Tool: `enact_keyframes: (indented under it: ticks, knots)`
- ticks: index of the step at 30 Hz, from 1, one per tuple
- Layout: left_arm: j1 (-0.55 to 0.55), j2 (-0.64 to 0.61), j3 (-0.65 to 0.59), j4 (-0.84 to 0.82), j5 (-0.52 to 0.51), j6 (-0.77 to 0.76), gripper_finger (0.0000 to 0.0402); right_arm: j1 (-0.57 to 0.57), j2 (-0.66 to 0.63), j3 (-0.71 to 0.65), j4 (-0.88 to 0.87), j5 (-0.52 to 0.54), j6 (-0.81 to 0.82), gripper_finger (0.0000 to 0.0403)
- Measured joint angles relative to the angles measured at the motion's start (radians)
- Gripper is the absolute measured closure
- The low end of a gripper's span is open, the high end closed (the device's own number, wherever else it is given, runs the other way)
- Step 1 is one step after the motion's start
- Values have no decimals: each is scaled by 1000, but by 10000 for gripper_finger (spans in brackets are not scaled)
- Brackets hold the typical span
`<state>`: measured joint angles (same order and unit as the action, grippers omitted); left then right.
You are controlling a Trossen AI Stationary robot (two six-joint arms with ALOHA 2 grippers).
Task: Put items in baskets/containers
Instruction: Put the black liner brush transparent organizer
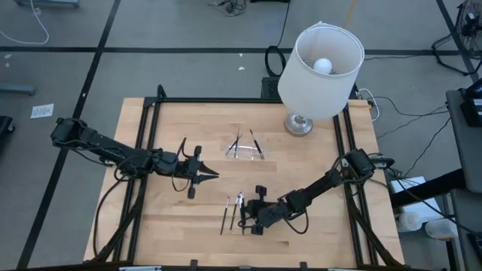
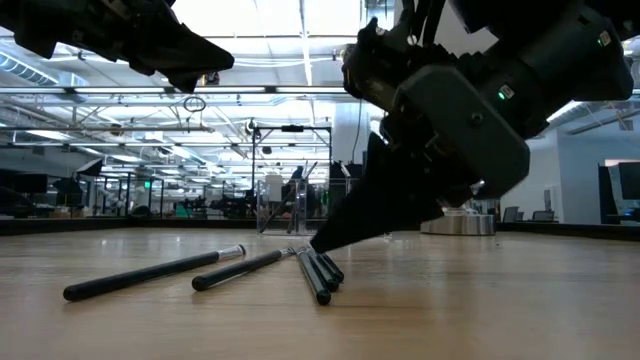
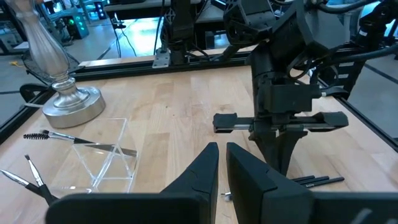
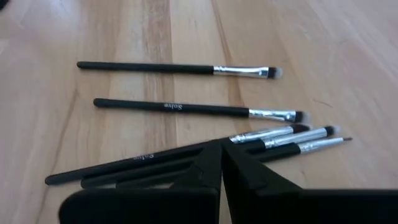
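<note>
A pale wooden table [image 1: 188,226] in a black metal frame fills the overhead view. At its far edge stands a white drum-shaded lamp [image 1: 322,71] on a silvery base.

The right arm reaches in from the right side, its right gripper [image 1: 252,223] low at the near middle, fingers pressed together with the tips down on a cluster of thin black makeup brushes with silver ferrules [image 4: 261,138]. Whether a brush is actually pinched cannot be told. Two more brushes [image 4: 180,68] lie just beside the cluster, apart from the fingers.

The left arm waits over the table's left half, its left gripper [image 1: 207,174] nearly closed and holding nothing visible.

The small clear plastic tray [image 1: 246,150] sits near the table's centre, in front of the lamp, with a few brushes [image 3: 74,140] already resting in or across it.

Likely risks: closed tips on overlapping handles could scatter or roll the brushes, lift several at once, or slip off entirely. The tray, light and barely visible, could slide if nudged.
</note>
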<state>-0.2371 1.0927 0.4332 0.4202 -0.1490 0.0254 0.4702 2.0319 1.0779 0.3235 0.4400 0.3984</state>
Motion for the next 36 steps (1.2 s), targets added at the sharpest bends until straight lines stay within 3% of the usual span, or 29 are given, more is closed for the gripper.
enact_keyframes:
  ticks: [18,28,32,36]
  knots:
    - [0,0,0,-1,0,0,360,1,-1,0,-70,0,45,403]
    - [0,0,0,-1,0,3,360,15,-42,65,-96,15,-47,403]
    - [0,0,0,-3,0,3,360,68,-117,215,-339,138,-69,403]
    - [0,0,0,-10,0,-1,360,113,-149,362,-771,211,129,403]
